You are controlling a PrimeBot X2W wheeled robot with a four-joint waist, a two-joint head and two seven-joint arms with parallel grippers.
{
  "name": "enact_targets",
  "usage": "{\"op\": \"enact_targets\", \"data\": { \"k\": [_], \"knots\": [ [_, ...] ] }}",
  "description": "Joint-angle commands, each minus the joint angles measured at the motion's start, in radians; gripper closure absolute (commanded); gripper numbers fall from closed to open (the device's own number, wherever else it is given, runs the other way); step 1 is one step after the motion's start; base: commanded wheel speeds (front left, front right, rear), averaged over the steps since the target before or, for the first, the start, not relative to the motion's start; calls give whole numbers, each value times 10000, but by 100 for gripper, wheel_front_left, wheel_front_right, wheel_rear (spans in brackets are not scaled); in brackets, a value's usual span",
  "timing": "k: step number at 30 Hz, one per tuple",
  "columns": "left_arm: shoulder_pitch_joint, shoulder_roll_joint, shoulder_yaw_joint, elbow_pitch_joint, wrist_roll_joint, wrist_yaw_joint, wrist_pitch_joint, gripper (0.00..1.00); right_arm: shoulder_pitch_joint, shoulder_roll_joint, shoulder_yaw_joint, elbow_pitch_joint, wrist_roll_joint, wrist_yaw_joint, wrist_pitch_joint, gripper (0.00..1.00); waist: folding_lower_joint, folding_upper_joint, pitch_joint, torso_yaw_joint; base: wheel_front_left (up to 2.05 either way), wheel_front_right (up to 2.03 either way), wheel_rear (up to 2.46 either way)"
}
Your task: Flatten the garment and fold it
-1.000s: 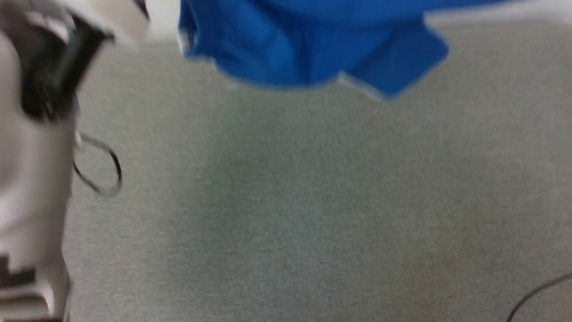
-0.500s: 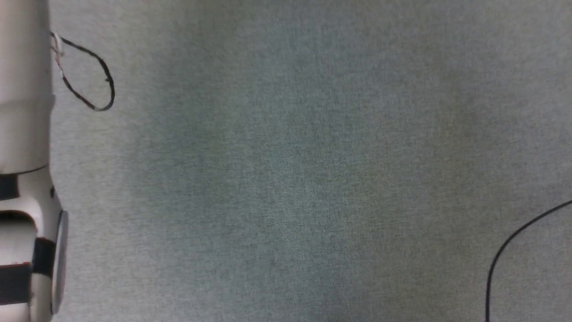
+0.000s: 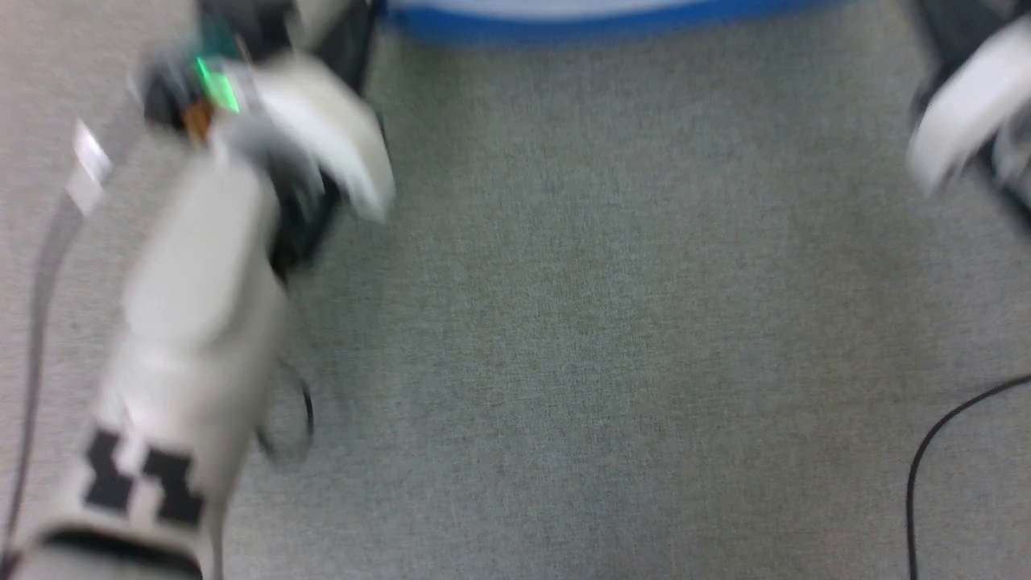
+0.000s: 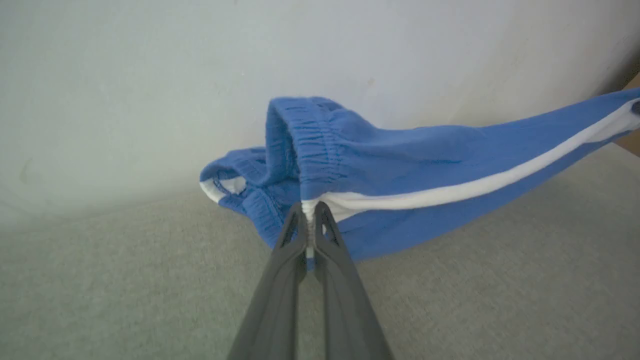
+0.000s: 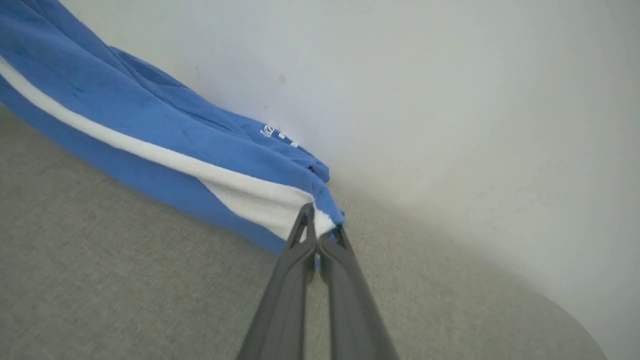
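At the head view's top edge, a strip of the garment (image 3: 596,24) (bright royal-blue shorts of soft fabric, white-trimmed) is seen above grey, finely woven carpet (image 3: 604,322). Through the left wrist view, the left gripper (image 4: 310,212) is clamped on the gathered elastic waistband (image 4: 310,150) at the white side stripe (image 4: 450,192). Through the right wrist view, the right gripper (image 5: 316,222) is pinched on the leg hem. The garment is held stretched between both, seemingly just off the carpet. Flattening is judged in hand; next, an even lowering is called for, so the limp cloth is laid creaseless.
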Motion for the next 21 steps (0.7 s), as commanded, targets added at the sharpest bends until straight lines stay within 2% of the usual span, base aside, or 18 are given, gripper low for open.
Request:
{"op": "enact_targets", "data": {
  "k": [1, 5, 9, 21],
  "knots": [
    [806, 34, -131, -91, -34, 48, -57, 100, 649, -71, 118, -37, 241, -21, -159, 100, 0, 0, -1198, 222, 0, 0, 0],
    [2878, 237, -252, -549, -312, 172, 19, 100, 2303, -157, 307, -376, 1176, -21, -341, 100, 0, 0, -2141, 170, 0, 0, 0],
    [4709, 507, -344, -1214, -576, 363, 293, 100, 3671, -668, 848, -834, 1731, -21, -79, 100, 0, 0, -2952, 205, 0, 0, 0],
    [7806, 1052, -815, -3030, -739, 814, 708, 100, 6836, -2175, 1198, -2311, 4058, -21, 2406, 100, 0, 0, -4732, 399, 0, 0, 0]
  ]
}}
